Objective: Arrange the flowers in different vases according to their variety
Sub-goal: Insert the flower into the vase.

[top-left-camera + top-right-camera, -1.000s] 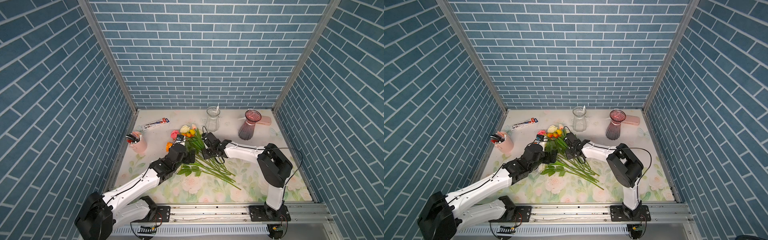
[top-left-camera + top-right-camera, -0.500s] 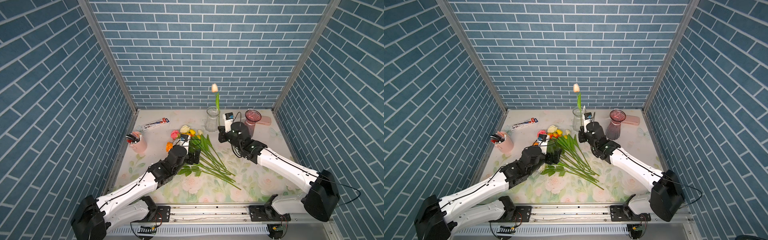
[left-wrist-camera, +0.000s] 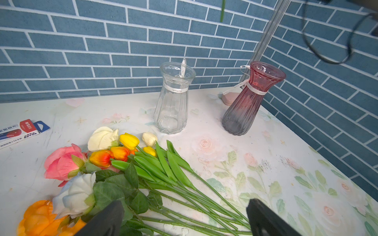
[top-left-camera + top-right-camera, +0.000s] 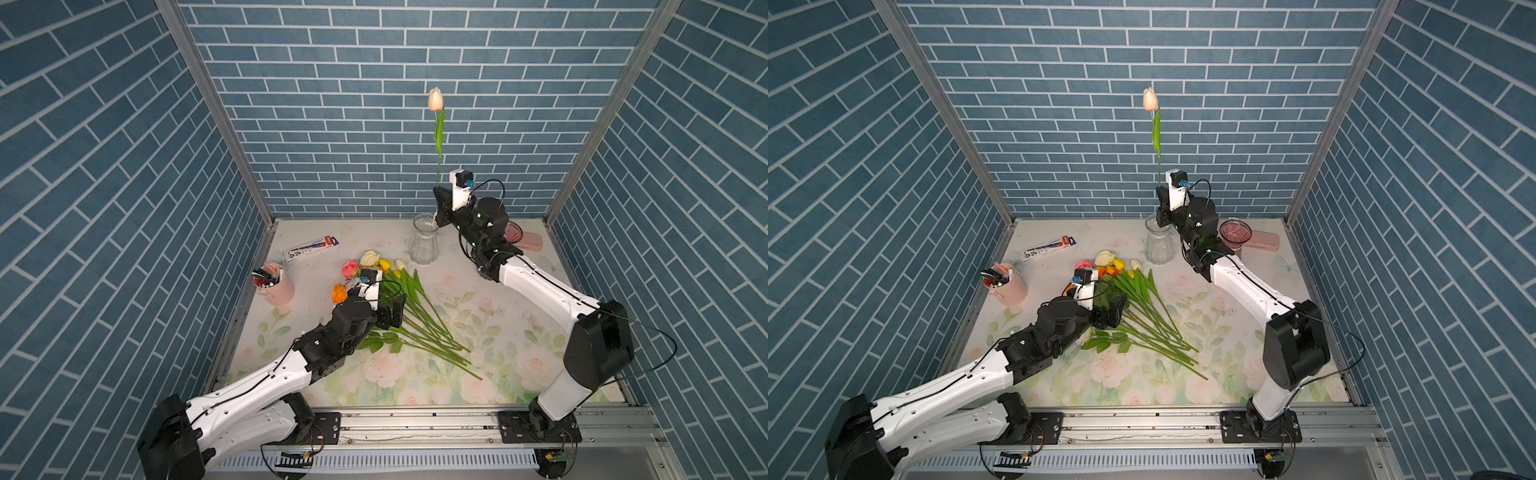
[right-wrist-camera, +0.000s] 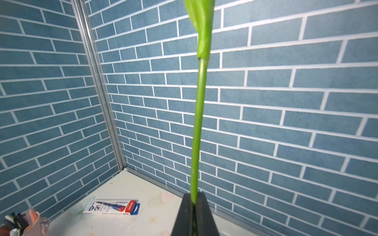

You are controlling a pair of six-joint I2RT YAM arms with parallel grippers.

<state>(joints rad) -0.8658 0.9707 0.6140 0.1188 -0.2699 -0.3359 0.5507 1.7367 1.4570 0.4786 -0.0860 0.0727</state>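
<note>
Nearest, the left gripper (image 3: 185, 202) hangs low over the stems of the bunch of flowers (image 4: 415, 320), its fingers spread wide and holding nothing. The bunch lies flat on the flower-printed tablecloth (image 4: 498, 316), with stem ends toward the near right and rose and tulip heads toward the far left. Left of the heads stands a pink pen cup (image 4: 277, 289) filled with pens, and farther back a pen packet (image 4: 311, 248) lies flat. Beyond the bunch the clear vase (image 3: 172, 102) stands upright with a white ribbon round its neck and one ribbon tail poking up in its mouth. To its right stands the purple vase (image 4: 1235, 235), also ribboned, with a pink box (image 4: 1262, 242) just behind. By the clear vase's rim the right gripper (image 5: 194, 196) has its fingers clamped on the stem of a peach tulip (image 4: 439, 133), held upright against the blue brick walls (image 4: 353, 137). Whether the stem's foot reaches the vase cannot be told. Half a second ago the tulip's head sat lower. A second ago this gripper was down in the bunch, while the left arm has barely shifted.
</note>
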